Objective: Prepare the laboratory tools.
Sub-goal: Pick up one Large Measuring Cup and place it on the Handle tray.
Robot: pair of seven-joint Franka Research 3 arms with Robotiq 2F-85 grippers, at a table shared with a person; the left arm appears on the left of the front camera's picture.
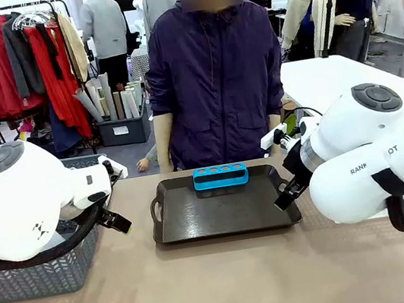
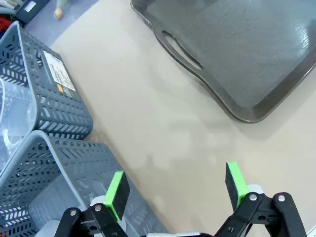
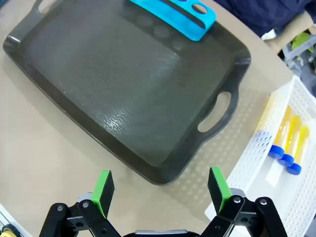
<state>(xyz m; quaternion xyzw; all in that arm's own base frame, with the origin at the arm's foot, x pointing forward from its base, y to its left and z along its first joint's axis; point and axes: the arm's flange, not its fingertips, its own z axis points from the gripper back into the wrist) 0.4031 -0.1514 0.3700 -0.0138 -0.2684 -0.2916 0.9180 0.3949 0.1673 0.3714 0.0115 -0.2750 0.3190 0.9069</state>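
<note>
- While both grippers hang open and empty, nothing is in hand yet: the left gripper [image 2: 176, 190] has its green pads spread wide over bare table [image 1: 223, 286], with nothing between them.
- Same for the right gripper [image 3: 160, 190]: jaws wide, holding nothing, over the near corner of the tray [image 1: 221, 221].
- On the tray's far edge, centre of the front view, sits the blue rack [image 1: 220, 176]. Its holes look empty.
- At the lower right of the right wrist view, the amber tubes [image 3: 286, 131] lie side by side in the white mesh basket [image 3: 301, 197], just beside the tray's handle. I count three for sure; can't tell about a fourth.
- At the left of the left wrist view stand the grey baskets [image 2: 59, 113]. There is a clear item [image 2: 12, 108] inside the upper one; can't tell if it is the beaker or the flask.
- My read: early stage, the tray carries the rack alone.
- Risk, tubes: they lie touching, so pinching one may drag its neighbour. Round bodies can also roll out of the pads.
- Risk, mesh basket: its wall is close to the tubes, so a finger could catch it and shove the basket.
- Risk, rack: a tilted tube missing its hole could tip the rack or push it off the tray edge.
- Risk, left side: the grey walls are tall and the contents clear, so a finger may clip a wall or slip on the item.
- Risk, shared space: both arms aim at one tray and the person [image 1: 214, 80] stands right behind it, so a clash is possible.
</note>
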